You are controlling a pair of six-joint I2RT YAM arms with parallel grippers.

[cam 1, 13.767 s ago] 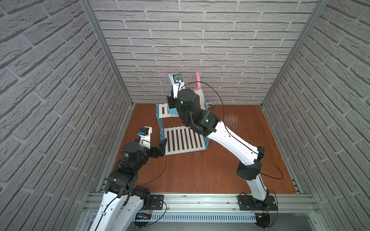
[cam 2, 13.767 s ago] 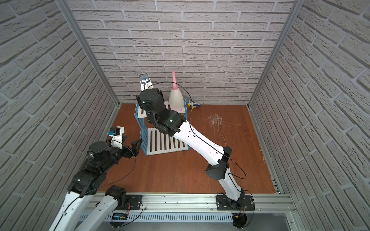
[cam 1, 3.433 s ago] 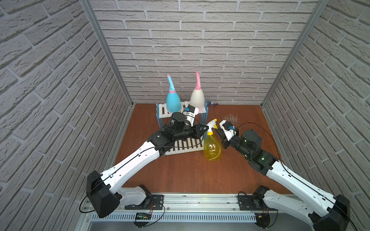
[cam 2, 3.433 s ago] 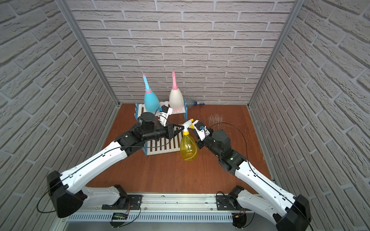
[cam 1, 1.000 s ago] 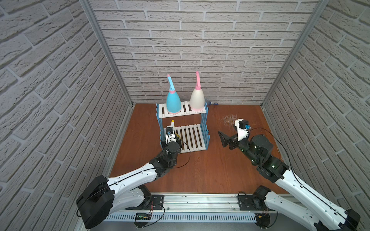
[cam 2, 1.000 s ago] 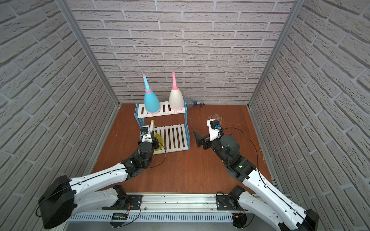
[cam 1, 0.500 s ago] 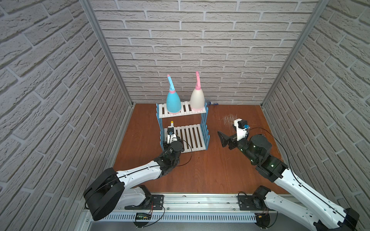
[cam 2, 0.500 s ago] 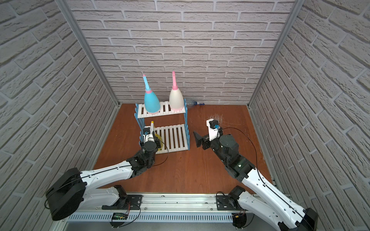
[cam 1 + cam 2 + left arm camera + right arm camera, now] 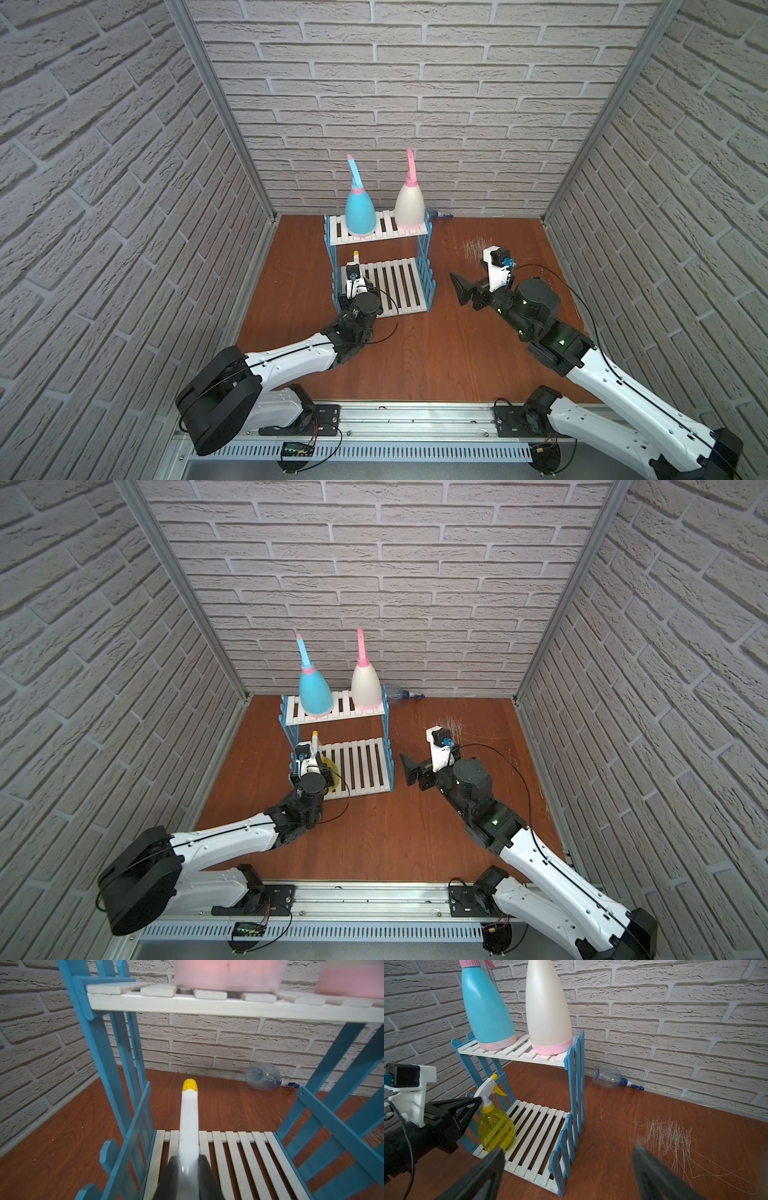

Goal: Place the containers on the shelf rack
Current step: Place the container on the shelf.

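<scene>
**A:** Where do we stand?

**B:** Closest to us, our left pincer (image 9: 478,1101) is clamped on the spray head of the yellow bottle (image 9: 496,1128). The bottle stands upright at the left end of the rack's (image 9: 572,1088) lower shelf (image 9: 542,1124) and looks to be resting on the slats. We'd call this the release step for that bottle.

**A:** And our right pincer (image 9: 462,287)?

**B:** Its jaws are wide apart and empty, and it hovers over the counter (image 9: 612,1157) just right of the rack.

**A:** Further back?

**B:** On the upper shelf (image 9: 517,1053) the blue bottle (image 9: 488,1012) and cream bottle (image 9: 548,1007) stand upright, side by side. Beyond them, the clear bottle (image 9: 608,1078) lies on its side on the counter against the back wall, right of the rack.

**A:** So what's next?

**B:** We let go of the yellow one and draw the left arm out low, clear of the upper shelf and the blue side frame. Then only the clear bottle is left. It lies flat, so we'll need to grip it and stand it upright. The right half of the lower shelf is free for it.
</scene>
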